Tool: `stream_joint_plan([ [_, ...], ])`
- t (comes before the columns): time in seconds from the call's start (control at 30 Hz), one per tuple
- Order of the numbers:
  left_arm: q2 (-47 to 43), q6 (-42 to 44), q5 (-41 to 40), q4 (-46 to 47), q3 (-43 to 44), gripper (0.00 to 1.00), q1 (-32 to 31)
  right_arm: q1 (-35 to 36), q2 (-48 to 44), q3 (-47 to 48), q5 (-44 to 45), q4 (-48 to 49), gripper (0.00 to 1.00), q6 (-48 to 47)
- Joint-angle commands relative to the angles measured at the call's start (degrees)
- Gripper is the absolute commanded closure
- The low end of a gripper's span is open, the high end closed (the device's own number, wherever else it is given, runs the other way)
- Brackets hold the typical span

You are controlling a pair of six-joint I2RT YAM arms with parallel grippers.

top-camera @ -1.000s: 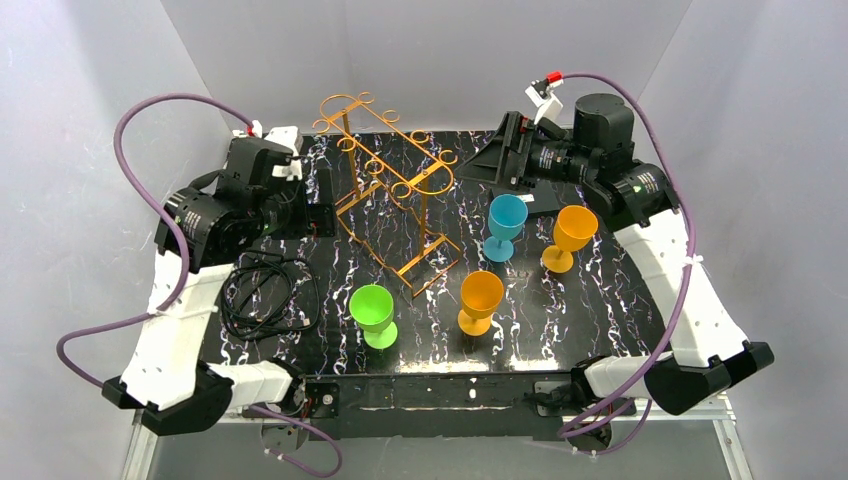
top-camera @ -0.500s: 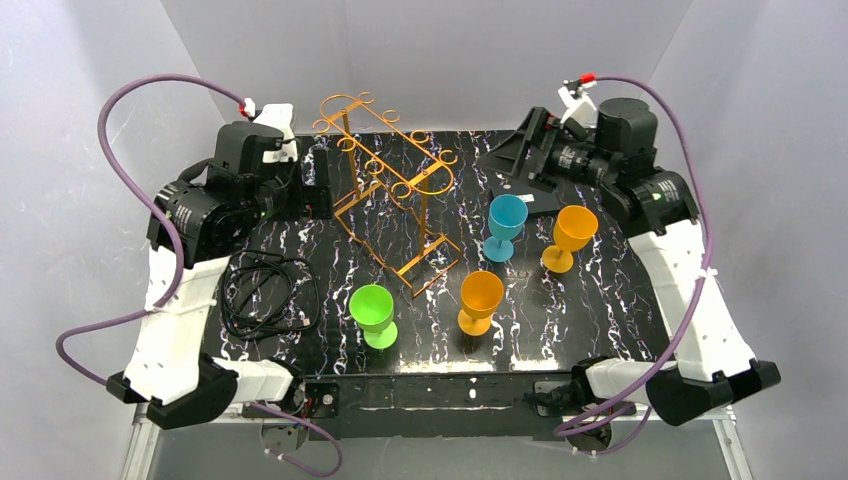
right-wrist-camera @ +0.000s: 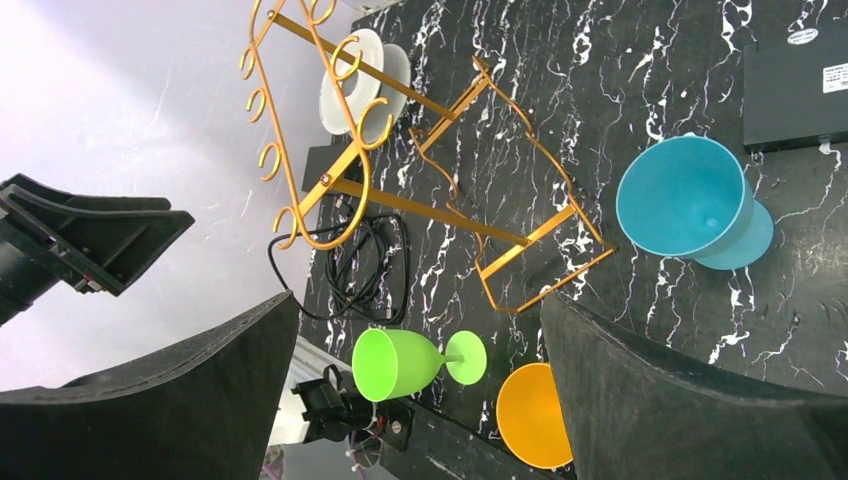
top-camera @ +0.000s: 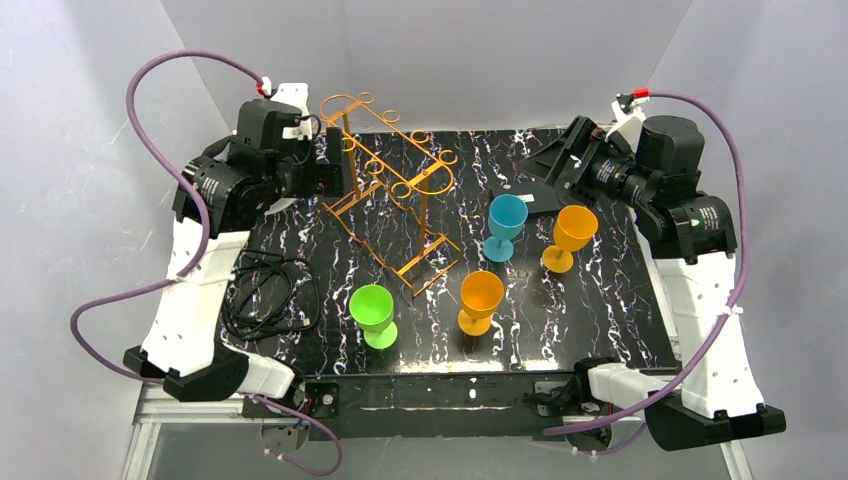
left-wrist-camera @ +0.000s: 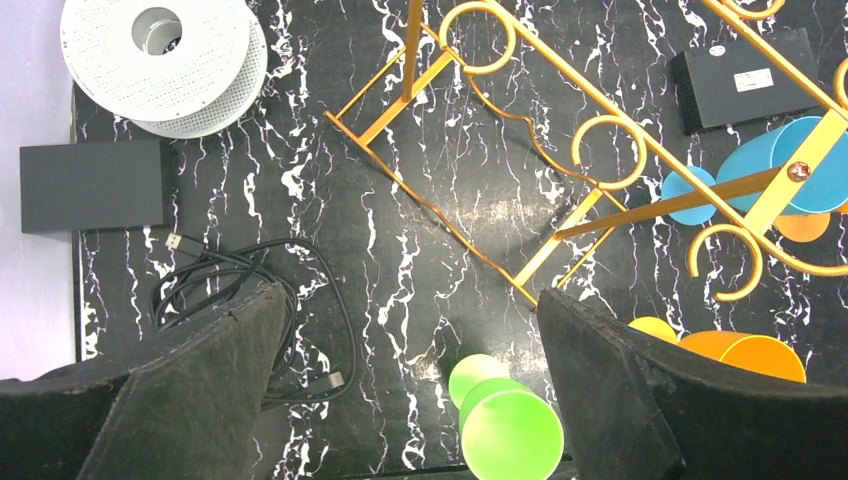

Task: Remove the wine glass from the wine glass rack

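The orange-gold wire rack (top-camera: 421, 215) stands at the back middle of the table, and no glass hangs on it. Four wine glasses stand upright on the table: green (top-camera: 372, 308), orange (top-camera: 481, 295), blue (top-camera: 507, 215) and a second orange (top-camera: 574, 228). My left gripper (top-camera: 335, 165) is open and empty, raised beside the rack's left end. My right gripper (top-camera: 555, 160) is open and empty, raised at the back right, apart from the glasses. The left wrist view shows the rack (left-wrist-camera: 680, 203) and the green glass (left-wrist-camera: 510, 435). The right wrist view shows the rack (right-wrist-camera: 430, 213) and the green glass (right-wrist-camera: 400, 363).
A coiled black cable (top-camera: 262, 295) lies at the left. A white spool (left-wrist-camera: 160, 60) and a black box (left-wrist-camera: 90, 185) sit at the back left. Another black box (left-wrist-camera: 745, 75) lies behind the blue glass. White walls close in the sides and back.
Both arms have lifted and drawn back. The left gripper moved up and right toward the rack's left end. The right gripper moved right. The glasses have not moved.
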Motion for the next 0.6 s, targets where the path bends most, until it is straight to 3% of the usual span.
stream_joint_plan([
  [0.0, 0.9, -0.6, -0.8, 0.8, 1.4, 0.02, 0.4, -0.3, -0.1, -0.4, -0.2, 0.3, 0.02, -1.2],
  [0.57, 2.0, -1.1, 0.1, 0.5, 0.8, 0.02, 0.5, -1.2, -0.3, -1.9, -1.7, 1.1, 0.02, -0.5],
])
